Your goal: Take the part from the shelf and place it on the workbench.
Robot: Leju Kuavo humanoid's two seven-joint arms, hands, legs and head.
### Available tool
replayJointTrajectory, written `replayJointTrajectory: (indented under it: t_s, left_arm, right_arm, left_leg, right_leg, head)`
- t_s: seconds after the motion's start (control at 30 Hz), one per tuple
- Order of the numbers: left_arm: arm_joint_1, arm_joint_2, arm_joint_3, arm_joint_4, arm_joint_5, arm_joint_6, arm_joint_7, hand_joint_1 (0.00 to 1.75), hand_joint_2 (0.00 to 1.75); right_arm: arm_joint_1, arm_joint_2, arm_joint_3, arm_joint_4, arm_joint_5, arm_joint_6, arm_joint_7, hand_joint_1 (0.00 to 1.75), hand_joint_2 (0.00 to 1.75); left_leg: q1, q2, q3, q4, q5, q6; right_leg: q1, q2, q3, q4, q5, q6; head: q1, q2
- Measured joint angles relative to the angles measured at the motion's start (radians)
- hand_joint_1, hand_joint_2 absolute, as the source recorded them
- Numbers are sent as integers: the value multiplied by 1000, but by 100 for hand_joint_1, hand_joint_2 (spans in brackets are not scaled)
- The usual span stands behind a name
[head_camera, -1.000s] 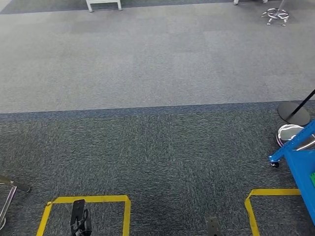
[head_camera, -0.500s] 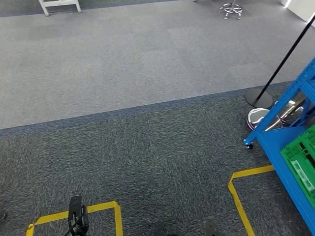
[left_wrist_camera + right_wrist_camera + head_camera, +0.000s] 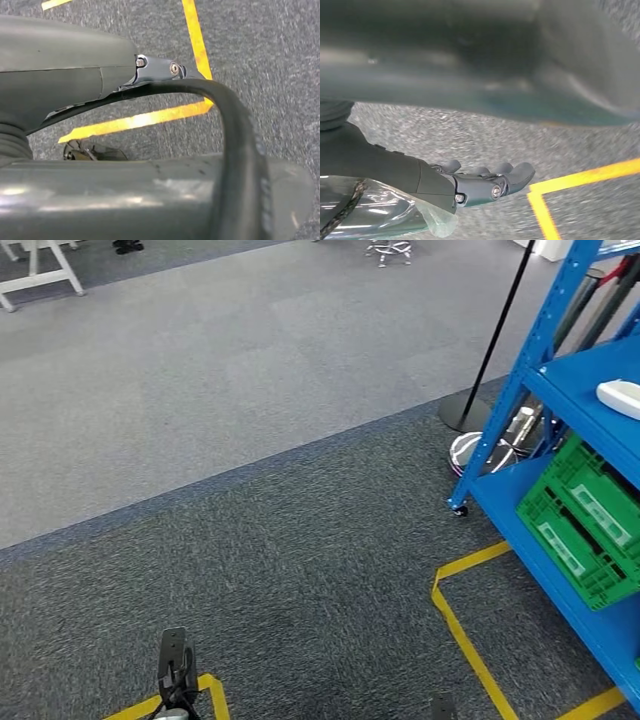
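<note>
A white part point(image 3: 619, 395) lies on a middle board of the blue shelf point(image 3: 528, 360) at the far right of the head view. Below it, green crates point(image 3: 585, 520) sit on the lowest board. My left hand point(image 3: 175, 672) hangs low at the bottom left, far from the shelf. In its wrist view the left hand point(image 3: 113, 75) holds nothing above the carpet. My right hand point(image 3: 471, 182) hangs with its fingers stretched out and empty, and its tip point(image 3: 443, 706) peeks in at the bottom edge of the head view.
Yellow floor tape point(image 3: 460, 625) marks a box in front of the shelf. A black pole stand point(image 3: 462, 412) and a shiny round base point(image 3: 483, 452) sit by the shelf's near corner. White table legs point(image 3: 38, 275) stand far back left, across open grey carpet.
The camera has swung to the right: the blue shelf has slid further into the picture, bringing the white part and the green crates into view. Both hands still hang empty.
</note>
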Motion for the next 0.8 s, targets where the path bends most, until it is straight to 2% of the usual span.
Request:
replayJointTrajectory:
  t_s: [0.03, 0.07, 0.1, 0.13, 0.17, 0.2, 0.23, 0.27, 0.3, 0.37, 0.4, 0.43, 0.47, 0.5, 0.53, 0.6, 0.67, 0.7, 0.73, 0.8]
  left_arm:
    - [0, -2, -1, 0, 0, 0, 0, 0, 0]
    - [0, -2, -2, 0, 0, 1, 0, 0, 0]
    - [-1, -2, -3, 0, -1, 1, 0, 0, 0]
    - [-2, -2, -4, 0, -1, 1, 0, 0, 0]
    - [-3, -1, -5, 0, -1, 1, 0, 0, 0]
    - [-3, -2, -6, 0, -2, 1, 1, 0, 0]
    - [-4, -3, -7, 0, -2, 0, 1, 0, 0]
    - [-6, -5, -7, 0, -2, 0, 1, 0, 0]
    - [-7, -7, -8, 0, -2, 0, 1, 0, 0]
    - [-8, -10, -10, 0, -3, -1, 1, 0, 0]
    - [-8, -11, -11, 0, -3, -1, 1, 0, 0]
    - [-8, -12, -12, 0, -4, -2, 1, 0, 0]
    - [-7, -12, -12, 0, -4, -3, 1, 0, 0]
    - [-7, -12, -13, 0, -4, -4, 1, 0, 0]
    - [-7, -12, -13, 0, -4, -4, 1, 0, 0]
    - [-7, -13, -14, 0, -5, -5, 1, 0, 0]
    - [-7, -13, -14, 0, -5, -5, 1, 0, 0]
    - [-7, -13, -14, 0, -4, -6, 1, 0, 0]
    - [-7, -14, -14, 0, -4, -7, 1, 0, 0]
    - [-9, -15, -14, 0, -2, -11, 0, 0, 0]
  right_arm:
    - [2, -2, -4, 0, -3, 0, -1, 0, 0]
    - [5, -4, -9, 0, -5, 0, -1, 0, 0]
    - [7, -5, -13, 0, -7, -1, -1, 0, 0]
    - [7, -5, -16, 0, -8, -1, -1, 0, 0]
    - [8, -6, -18, 0, -9, -2, -1, 0, 0]
    - [8, -6, -20, 0, -9, -2, -2, 0, 0]
    - [10, -6, -21, 0, -9, -3, -2, 0, 0]
    - [12, -6, -23, 0, -9, -4, -2, 0, 0]
    - [15, -7, -24, 0, -10, -4, -2, 0, 0]
    - [14, -10, -26, 0, -10, -5, -2, 0, 0]
    - [12, -11, -27, 0, -10, -6, -2, 0, 0]
    - [9, -12, -27, 0, -10, -6, -2, 0, 0]
    - [9, -13, -28, 0, -10, -6, -2, 0, 0]
    - [11, -13, -30, 0, -10, -6, -2, 0, 0]
    - [13, -14, -31, 0, -10, -6, -2, 0, 0]
    - [16, -14, -32, 0, -10, -6, -2, 0, 0]
    - [16, -14, -32, 0, -10, -6, -2, 0, 0]
    - [17, -14, -33, 0, -10, -5, -2, 0, 0]
    - [18, -15, -34, 0, -9, -4, -2, 0, 0]
    - [16, -16, -36, 0, -4, -1, -2, 0, 0]
  left_leg:
    - [-1, -4, -5, -7, 24, 4]
    - [-2, -11, 5, -51, 64, 10]
    - [-3, -28, 26, -116, 111, 16]
    - [-4, -52, 47, -179, 146, 22]
    - [-5, -72, 67, -232, 162, 25]
    - [-5, -87, 78, -263, 165, 27]
    - [-6, -90, 84, -275, 157, 28]
    - [-6, -82, 90, -285, 153, 30]
    - [-6, -73, 95, -292, 155, 32]
    - [-3, -50, 110, -310, 156, 40]
    - [-3, -36, 116, -315, 154, 44]
    - [-4, -22, 121, -316, 149, 46]
    - [-5, -8, 126, -316, 144, 46]
    - [-5, 5, 132, -316, 137, 46]
    - [-5, 13, 137, -316, 132, 45]
    - [-4, 20, 143, -316, 128, 45]
    - [-4, 21, 143, -316, 127, 44]
    - [-4, 24, 146, -316, 125, 44]
    - [-4, 33, 157, -316, 117, 41]
    - [-9, 70, 190, -319, 83, 22]
  right_leg:
    - [2, 16, 4, 0, -2, -1]
    - [3, 32, 10, 0, -4, 0]
    - [4, 46, 15, 0, -6, 1]
    - [4, 58, 18, 2, -10, 3]
    - [4, 70, 17, 3, -12, 7]
    - [2, 80, 14, 3, -13, 12]
    - [0, 89, 10, 2, -13, 19]
    - [-3, 98, 6, -1, -13, 25]
    - [-3, 92, 3, 0, -14, 31]
    - [0, 44, -24, 44, -36, 39]
    - [1, 13, -54, 97, -56, 42]
    - [1, -8, -94, 163, -78, 46]
    - [-1, -18, -135, 223, -91, 50]
    - [-3, -23, -165, 263, -92, 54]
    - [-5, -26, -182, 281, -86, 56]
    - [-7, -27, -187, 280, -71, 59]
    - [-7, -27, -187, 278, -70, 59]
    - [-8, -29, -181, 262, -56, 60]
    - [-10, -43, -156, 203, -19, 61]
    - [-4, -75, -89, 72, 26, 44]
  head:
    - [0, 0]
    - [0, 0]
    - [0, 0]
    - [1, 0]
    - [0, 0]
    - [0, 0]
    - [0, 0]
    - [0, 0]
    - [0, 0]
    - [4, 0]
    - [5, 0]
    - [6, 0]
    - [6, 0]
    - [6, 0]
    - [6, 0]
    - [6, 0]
    - [6, 0]
    - [6, 0]
    - [6, 0]
    - [5, 0]
